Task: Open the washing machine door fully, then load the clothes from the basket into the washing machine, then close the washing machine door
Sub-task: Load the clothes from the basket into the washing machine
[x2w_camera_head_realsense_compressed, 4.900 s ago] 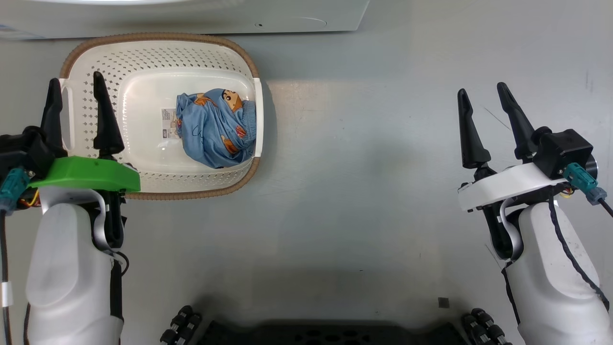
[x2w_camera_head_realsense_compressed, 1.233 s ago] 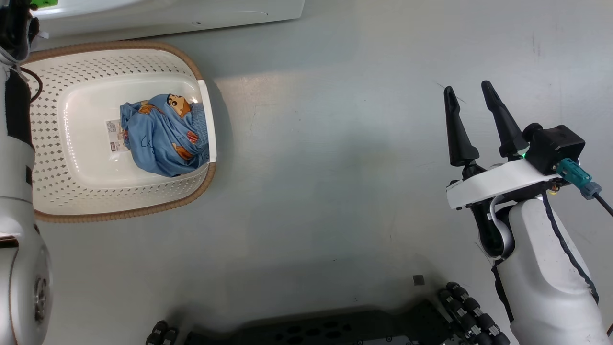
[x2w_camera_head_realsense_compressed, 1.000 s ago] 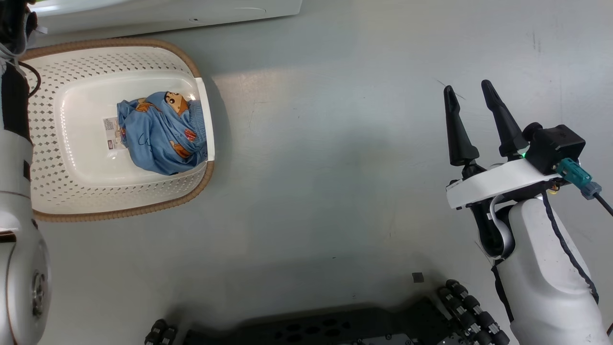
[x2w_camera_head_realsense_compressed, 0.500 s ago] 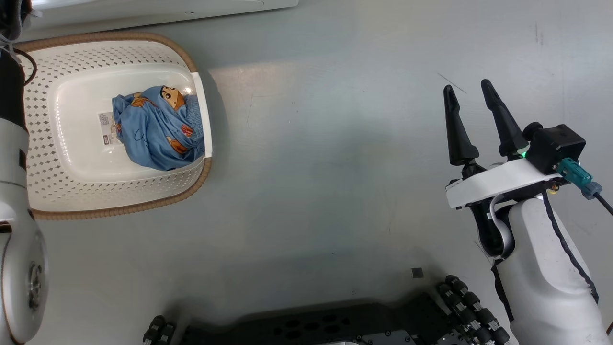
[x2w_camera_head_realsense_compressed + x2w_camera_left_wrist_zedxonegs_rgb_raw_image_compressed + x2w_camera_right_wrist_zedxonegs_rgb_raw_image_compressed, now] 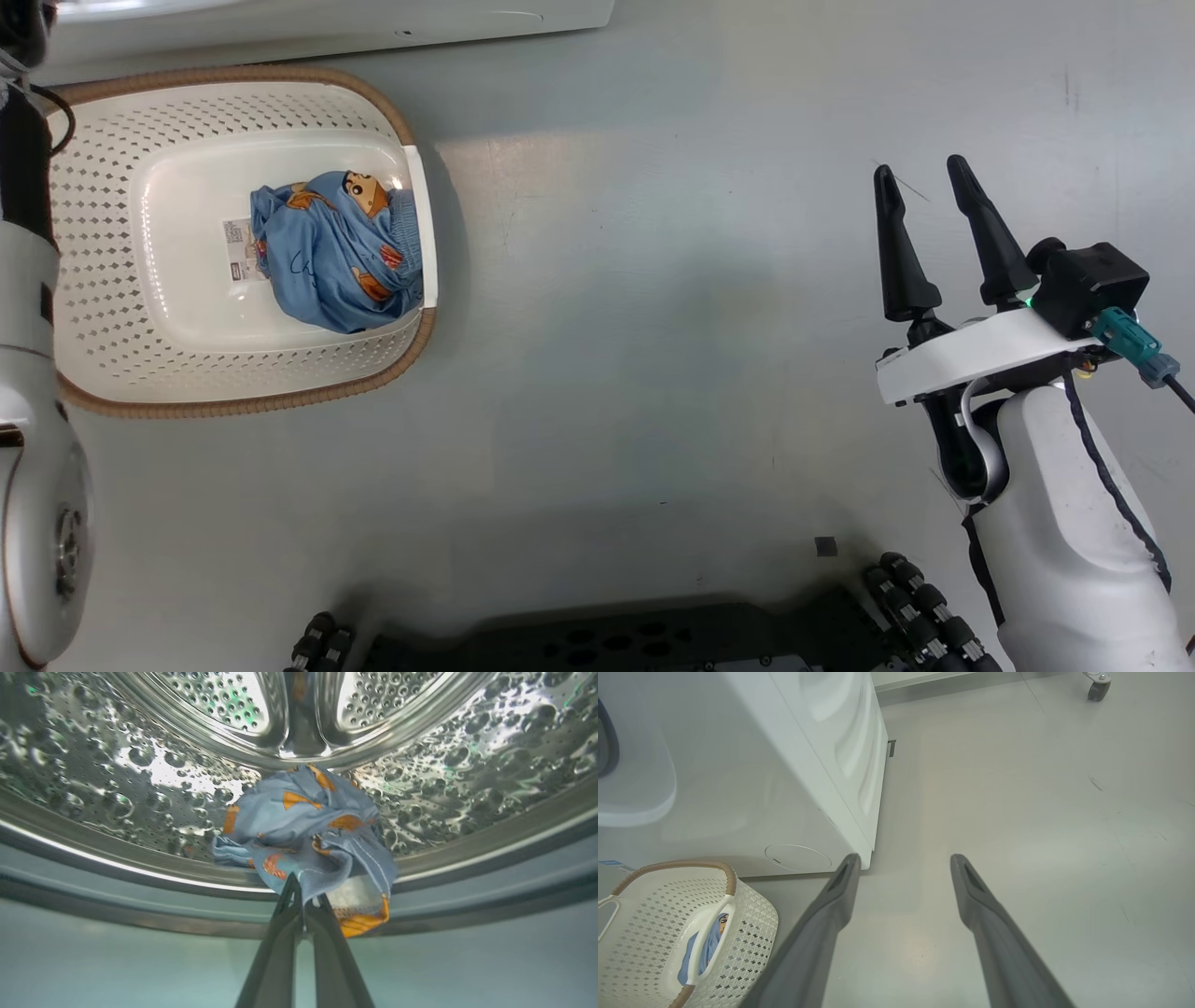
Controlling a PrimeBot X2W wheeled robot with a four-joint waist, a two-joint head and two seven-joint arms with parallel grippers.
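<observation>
since the first frame the left arm (image 5: 28, 373) has gone from hovering over the basket (image 5: 103, 280) to reaching up the left edge of the head view. the left gripper (image 5: 301, 899), spread a second ago, has drawn together. in the left wrist view its two dark fingers are pressed side by side. their tips are at the near edge of a light blue garment (image 5: 303, 826) with orange patches, which lies crumpled on the bottom of the steel drum (image 5: 117, 765), just past the grey gasket (image 5: 140, 891). whether a fold is pinched between the tips cannot be told.

the right gripper (image 5: 920, 173) hangs at the right of the head view, fingers apart with nothing between them, well away from the basket.

the cream perforated basket with its brown woven rim stands on the floor (image 5: 653, 327) just in front of the white washing machine (image 5: 738, 788). the clothes (image 5: 336, 261), a blue bundle printed with a cartoon face, lie against its right inner wall beside a label sticker (image 5: 238, 250) on the base.

the floor is smooth, pale grey and slightly glossy, with a soft patch of light and a few thin scuffs. the machine's front has a round service flap (image 5: 797, 857) low down. a caster wheel (image 5: 1099, 686) stands far off at the top right of the right wrist view. the robot's dark base (image 5: 607, 644) edges the bottom of the head view.
</observation>
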